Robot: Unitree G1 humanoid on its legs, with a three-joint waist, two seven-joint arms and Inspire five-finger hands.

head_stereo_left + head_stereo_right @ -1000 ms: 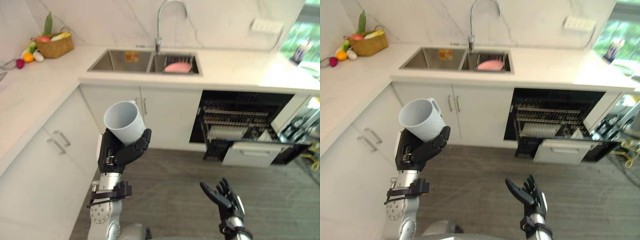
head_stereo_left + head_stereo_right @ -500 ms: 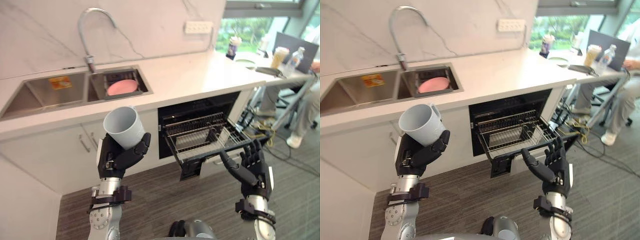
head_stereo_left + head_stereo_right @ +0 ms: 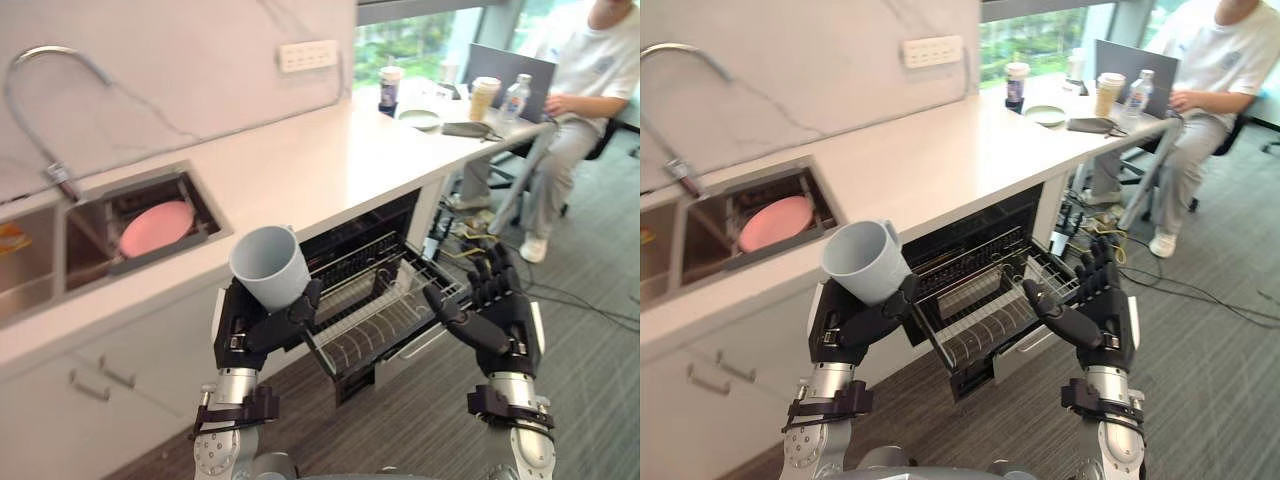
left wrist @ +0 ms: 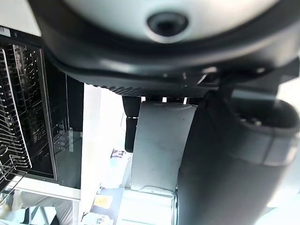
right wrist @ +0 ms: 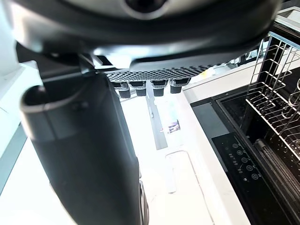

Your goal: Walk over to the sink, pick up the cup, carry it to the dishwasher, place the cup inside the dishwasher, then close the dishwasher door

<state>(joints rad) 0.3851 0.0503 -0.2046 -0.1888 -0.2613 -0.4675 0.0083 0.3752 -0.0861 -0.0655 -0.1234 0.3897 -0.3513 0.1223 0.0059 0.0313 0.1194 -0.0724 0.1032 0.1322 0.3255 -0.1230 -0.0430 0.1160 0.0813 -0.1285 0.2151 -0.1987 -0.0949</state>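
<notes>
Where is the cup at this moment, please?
In the left eye view, the cup is in the air, its opening upward, gripped by the left robot hand. It is in front of the counter, just left of the pulled-out dishwasher rack.

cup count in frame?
3: grey cup in the left hand; dark cup at the countertop's far end; tan cup by the laptop. More may hide in the dishwasher.

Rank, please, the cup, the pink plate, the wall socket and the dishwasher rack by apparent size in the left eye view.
1. dishwasher rack
2. cup, though nearness to the camera inflates it
3. pink plate, only slightly smaller-looking than the cup
4. wall socket
</notes>
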